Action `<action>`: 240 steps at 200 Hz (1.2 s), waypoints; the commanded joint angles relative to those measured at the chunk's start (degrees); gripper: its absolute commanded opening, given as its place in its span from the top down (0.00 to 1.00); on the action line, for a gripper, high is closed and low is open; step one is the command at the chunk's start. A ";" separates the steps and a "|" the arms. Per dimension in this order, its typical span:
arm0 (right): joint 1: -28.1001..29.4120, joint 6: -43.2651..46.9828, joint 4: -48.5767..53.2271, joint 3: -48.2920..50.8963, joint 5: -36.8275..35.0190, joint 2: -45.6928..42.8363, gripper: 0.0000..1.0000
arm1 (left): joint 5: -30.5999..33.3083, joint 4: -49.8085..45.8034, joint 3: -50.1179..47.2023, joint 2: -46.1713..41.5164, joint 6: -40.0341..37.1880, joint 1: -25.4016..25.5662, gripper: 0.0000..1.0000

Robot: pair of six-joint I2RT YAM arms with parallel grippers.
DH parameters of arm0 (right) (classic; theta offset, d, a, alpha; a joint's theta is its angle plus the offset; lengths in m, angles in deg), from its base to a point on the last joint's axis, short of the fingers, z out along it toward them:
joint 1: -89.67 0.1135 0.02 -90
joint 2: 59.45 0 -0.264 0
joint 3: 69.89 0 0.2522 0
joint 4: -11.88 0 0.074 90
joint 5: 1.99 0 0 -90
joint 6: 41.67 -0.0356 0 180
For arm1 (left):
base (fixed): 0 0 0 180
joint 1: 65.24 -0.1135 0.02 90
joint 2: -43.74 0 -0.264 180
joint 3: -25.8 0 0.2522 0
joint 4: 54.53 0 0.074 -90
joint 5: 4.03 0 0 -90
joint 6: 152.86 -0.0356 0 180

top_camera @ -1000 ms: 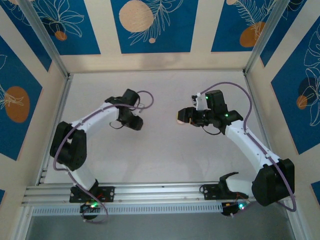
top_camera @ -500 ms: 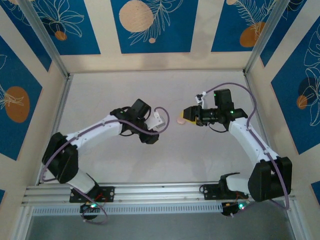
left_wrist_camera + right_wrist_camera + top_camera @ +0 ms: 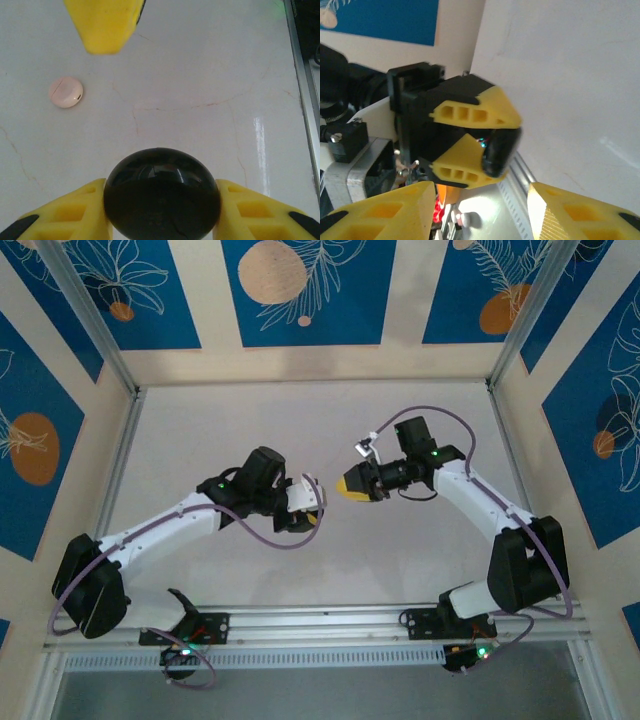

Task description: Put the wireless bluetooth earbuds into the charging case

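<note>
Steadiness is needed: the black disc (image 3: 162,192) is gripped by the left fingers (image 3: 75,212); the right fingers (image 3: 380,210) are spread, empty.

left gripper (image 3: 312,512) moved right, off the table's (image 3: 200,430) left edge; right gripper (image 3: 352,485) swung left, now tip-to-tip, close.

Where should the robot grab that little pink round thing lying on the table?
By its rim, from straight above. The pink round thing lies flat and low on the table, so probably nothing can slip under it. It is round, so any two opposite edges should do. The left gripper holds a black round piece, so it is busy.
</note>
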 commanded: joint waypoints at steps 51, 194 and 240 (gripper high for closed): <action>4.85 2.98 5.21 -2.15 0.78 2.96 0.51 | -0.84 0.69 1.32 0.42 -1.47 1.53 0.67; 8.63 3.87 7.06 -5.15 -2.84 8.97 0.60 | 0.82 0.31 3.47 0.44 -0.77 2.37 0.67; 8.33 4.12 5.90 -4.72 -2.44 7.17 0.83 | 2.34 0.81 3.48 0.48 0.41 2.52 0.58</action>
